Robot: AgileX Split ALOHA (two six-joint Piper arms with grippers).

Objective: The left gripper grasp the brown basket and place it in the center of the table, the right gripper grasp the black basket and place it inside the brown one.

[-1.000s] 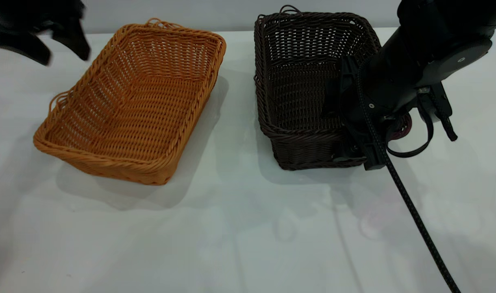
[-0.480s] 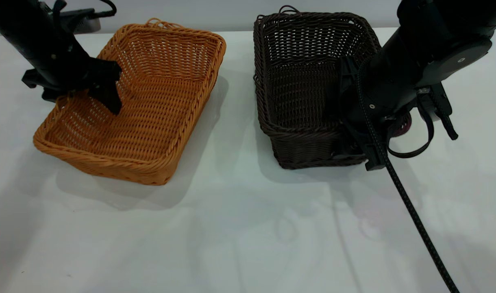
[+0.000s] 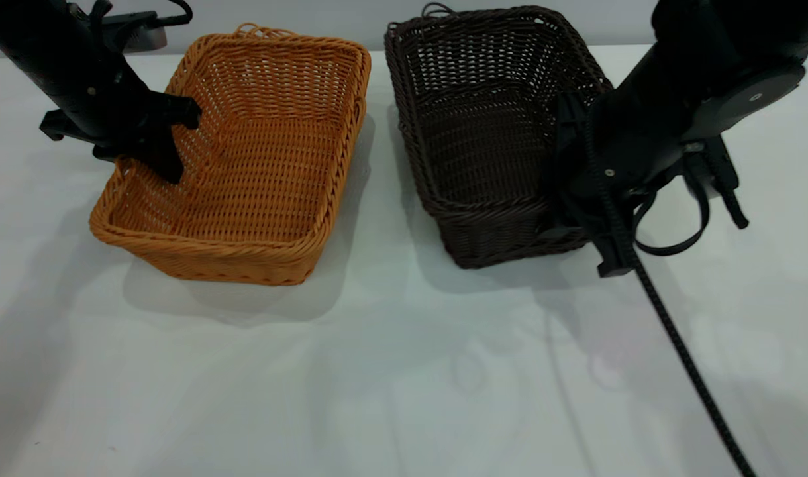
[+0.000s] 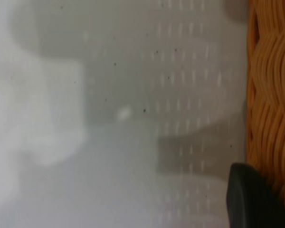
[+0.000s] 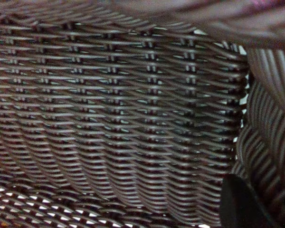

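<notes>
Left claw (image 3: 153,142) is clamped on the brown basket (image 3: 245,159)'s left rim; right claw (image 3: 566,179) grips the black basket (image 3: 483,132)'s right wall.

Lab test bench: bare white table (image 3: 391,371), plain grey wall (image 3: 351,23), two robot arms.

The left gripper (image 3: 153,142) reaches in from ten o'clock, fingers pointing down, clamped together on a rim. The right gripper (image 3: 563,179) comes from two o'clock, angled downward toward seven o'clock.
</notes>
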